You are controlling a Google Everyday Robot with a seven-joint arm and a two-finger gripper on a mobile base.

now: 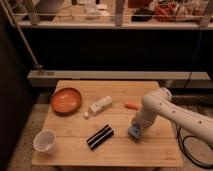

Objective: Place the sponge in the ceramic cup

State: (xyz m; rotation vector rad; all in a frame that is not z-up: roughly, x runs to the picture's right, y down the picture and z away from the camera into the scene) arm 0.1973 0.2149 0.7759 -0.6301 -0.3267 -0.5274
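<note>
At the lower left of the frame, nearest the camera, a small white round ceramic cup stands upright on the pale wooden desk. Nothing can be made out inside it. To its right, near the lower middle, a flat black block with pale stripes lies at a slant.

Further right, a small blue-grey soft sponge is a little above the desk, well apart from the ceramic cup, with the striped block between them. The gripper, at the end of a white arm, has risen a little from the desk. The jaws are closed and are judged to be clamped on the sponge, though the contact itself is mostly hidden by the wrist.

The step in hand is therefore taken to be the lift, with the sponge seemingly just lifted off the desk. A further straight lift is called for next. The sponge must then be carried toward the lower left, high enough to pass over the striped block. The cup's mouth is small, so the sponge must be centred above it before the jaws are opened. Being soft, the sponge may catch on the rim if it is let go off-centre.

Further back, a wide orange-red bowl sits at the left of the desk. A white bottle-like object lies on its side at the middle, with a small orange piece to its right. Beyond the desk, a pale rail runs across the frame.
</note>
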